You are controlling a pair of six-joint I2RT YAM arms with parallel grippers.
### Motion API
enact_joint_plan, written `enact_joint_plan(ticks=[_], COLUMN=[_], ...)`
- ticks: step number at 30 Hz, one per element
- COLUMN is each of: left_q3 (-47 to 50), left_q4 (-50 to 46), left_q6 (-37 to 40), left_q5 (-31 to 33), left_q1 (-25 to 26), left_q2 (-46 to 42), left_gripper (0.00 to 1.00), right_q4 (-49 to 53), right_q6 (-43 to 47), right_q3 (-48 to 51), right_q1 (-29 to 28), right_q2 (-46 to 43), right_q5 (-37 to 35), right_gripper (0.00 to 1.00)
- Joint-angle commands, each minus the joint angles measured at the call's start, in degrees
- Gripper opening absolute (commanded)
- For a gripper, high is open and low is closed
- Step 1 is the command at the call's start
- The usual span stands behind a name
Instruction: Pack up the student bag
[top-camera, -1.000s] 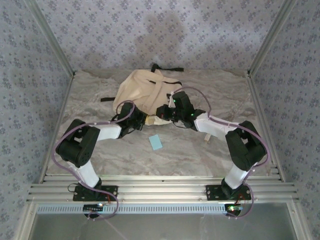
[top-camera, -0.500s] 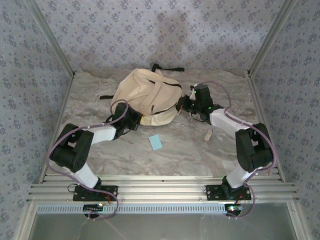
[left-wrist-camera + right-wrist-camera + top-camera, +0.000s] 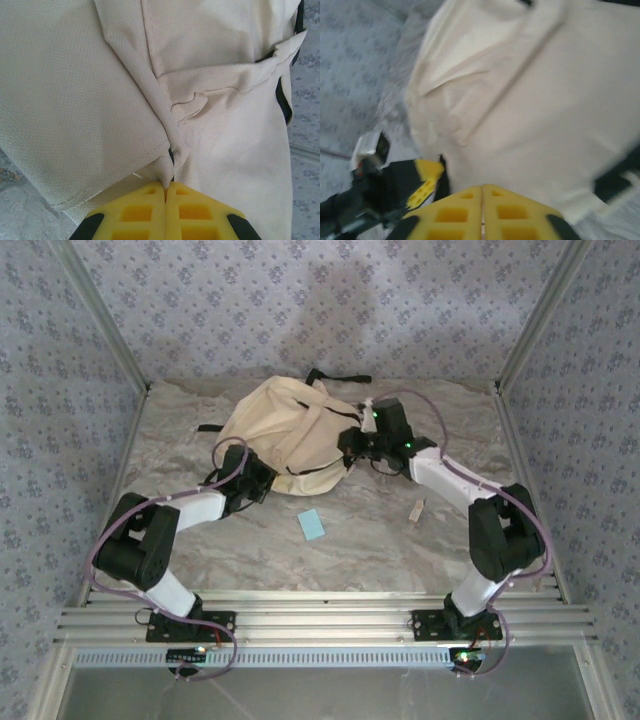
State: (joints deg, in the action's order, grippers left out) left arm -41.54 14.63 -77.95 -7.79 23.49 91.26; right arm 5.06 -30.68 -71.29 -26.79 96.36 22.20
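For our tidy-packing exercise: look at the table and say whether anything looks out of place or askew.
Yes. The bag lies slumped and creased, skewed on the table. A blue card and a small tan item lie loose in front of it, outside the bag.

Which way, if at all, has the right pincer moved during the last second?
Yes. The right pincer has moved away from the blue card, toward the back wall and slightly right.
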Motion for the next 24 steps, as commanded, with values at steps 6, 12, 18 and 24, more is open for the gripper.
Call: enact_joint_plan(ticks=[6, 12, 18, 24], left_q3=[1.58, 3.65, 4.03, 3.18], left_q4=[-3.50, 0.35, 2.12, 3.02], left_q6=[8.36, 12.12, 12.87, 12.93], left_q5=[1.99, 1.10, 0.36, -0.16], left_q1=[2.27, 2.53, 2.51, 2.42], left_q2=[-4.53, -3.97, -2.39, -0.84], left_gripper=[0.00, 0.00, 0.00, 0.00], right_q4=[20.49, 26.71, 33.58, 34.31], right_q6=[16.66, 17.35, 18.16, 18.36], right_q3=[-18.83, -27.54, -32.47, -32.39], right_q1=[-6.80, -9.81, -10.65, -11.54], right_q2=[13.21, 22.54, 29.67, 31.36], right_q5=[7.73, 7.86, 6.72, 10.91], right_gripper=[0.25, 0.25, 0.33, 0.36])
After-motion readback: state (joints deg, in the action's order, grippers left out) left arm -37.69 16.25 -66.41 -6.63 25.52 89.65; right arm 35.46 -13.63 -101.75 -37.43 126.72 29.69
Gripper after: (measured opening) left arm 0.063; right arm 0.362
